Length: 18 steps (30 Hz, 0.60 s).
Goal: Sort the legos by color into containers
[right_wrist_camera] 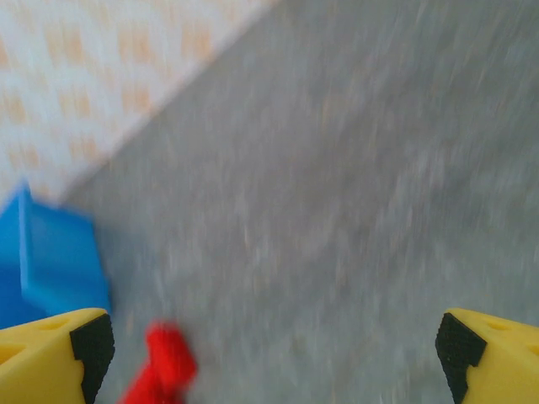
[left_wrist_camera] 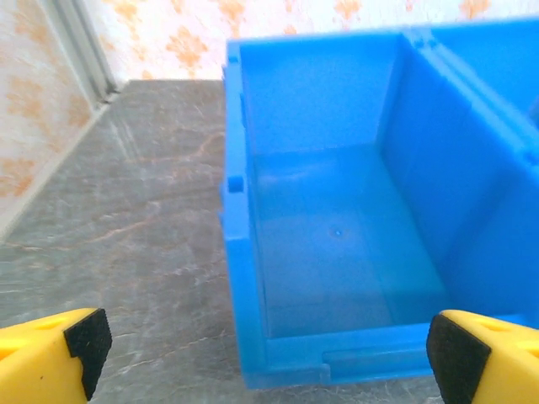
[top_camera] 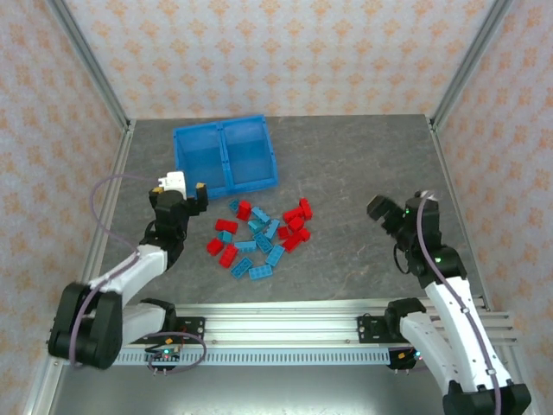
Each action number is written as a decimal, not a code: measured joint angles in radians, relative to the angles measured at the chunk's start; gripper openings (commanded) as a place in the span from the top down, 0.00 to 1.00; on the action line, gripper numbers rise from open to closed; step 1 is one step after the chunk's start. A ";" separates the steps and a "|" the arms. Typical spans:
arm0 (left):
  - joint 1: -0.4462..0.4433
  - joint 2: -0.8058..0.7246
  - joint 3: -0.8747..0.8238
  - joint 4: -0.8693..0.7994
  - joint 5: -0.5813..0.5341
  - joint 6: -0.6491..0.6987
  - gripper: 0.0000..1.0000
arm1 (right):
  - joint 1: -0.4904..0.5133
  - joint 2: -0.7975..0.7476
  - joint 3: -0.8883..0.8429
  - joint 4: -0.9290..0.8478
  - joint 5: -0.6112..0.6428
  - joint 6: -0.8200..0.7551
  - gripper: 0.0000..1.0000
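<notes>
Several red and light blue legos (top_camera: 262, 232) lie in a loose pile on the grey table, in front of the blue bin (top_camera: 225, 156). Both of the bin's compartments look empty; the left one (left_wrist_camera: 337, 244) faces the left wrist camera. My left gripper (top_camera: 183, 201) hovers open just left of the bin's near left corner, nothing between its fingers (left_wrist_camera: 72, 353). My right gripper (top_camera: 386, 213) is open at the right, well clear of the pile. A blurred red lego (right_wrist_camera: 164, 362) shows low left in the right wrist view, with the bin's corner (right_wrist_camera: 50, 261) beyond it.
Metal frame posts (top_camera: 95, 69) and patterned walls enclose the table on three sides. A rail (top_camera: 285, 324) runs along the near edge between the arm bases. Bare table (top_camera: 363, 164) stretches right of the bin and around the right arm.
</notes>
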 measured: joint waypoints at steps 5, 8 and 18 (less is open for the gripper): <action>-0.176 -0.222 0.123 -0.305 -0.001 -0.091 0.01 | 0.242 0.071 0.075 -0.208 -0.074 0.011 0.01; -0.341 -0.277 0.250 -0.452 0.012 -0.116 0.01 | 0.401 0.155 0.139 -0.237 -0.055 0.019 0.01; -0.784 -0.193 0.640 -0.949 0.344 0.315 0.01 | 0.532 0.477 0.171 -0.103 -0.047 0.007 0.01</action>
